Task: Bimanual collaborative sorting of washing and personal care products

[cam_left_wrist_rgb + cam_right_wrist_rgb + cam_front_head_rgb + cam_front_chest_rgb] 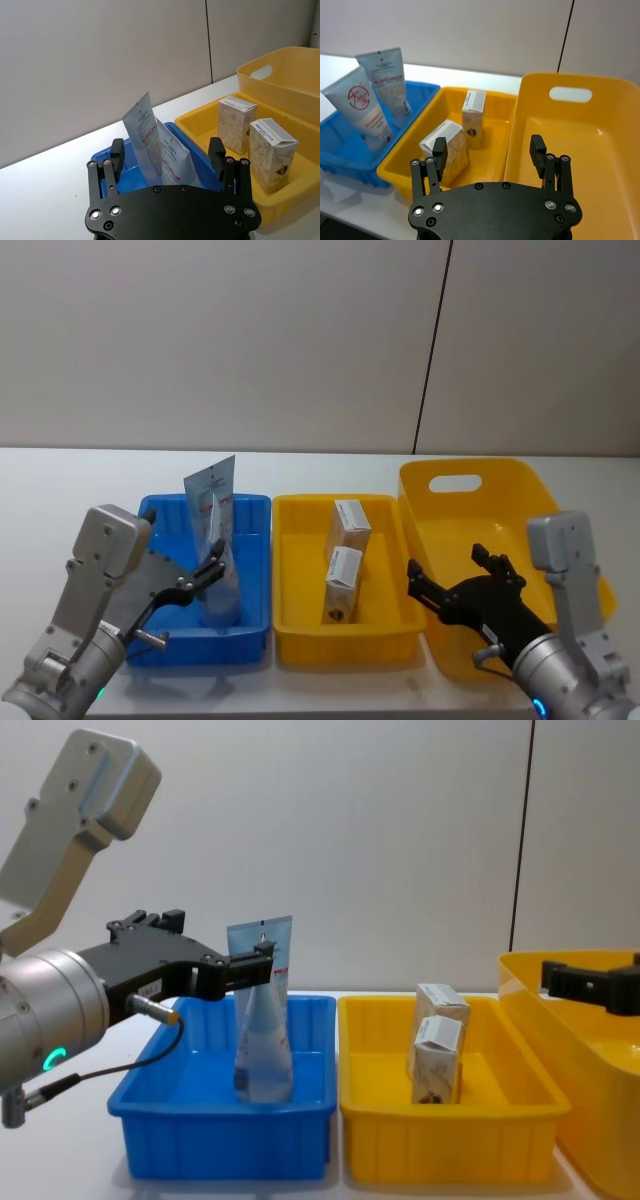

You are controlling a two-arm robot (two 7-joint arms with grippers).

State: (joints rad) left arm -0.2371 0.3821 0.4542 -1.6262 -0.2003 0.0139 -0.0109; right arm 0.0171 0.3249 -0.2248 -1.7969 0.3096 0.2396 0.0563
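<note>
Two pale-blue tubes stand upright in the blue tray: a tall narrow tube and, nearer me, a wider tube with a red logo. Two cream boxes stand in the middle yellow tray. My left gripper hovers open over the blue tray's near left part, its fingers spread on either side of the tubes without closing on them. Above the near left corner of the basket, my right gripper is open with nothing between its fingers.
The blue tray, yellow tray and large yellow handled basket sit side by side, left to right, near the white table's front edge. A plain wall rises behind the table. Bare tabletop lies behind the trays and to the left of the blue one.
</note>
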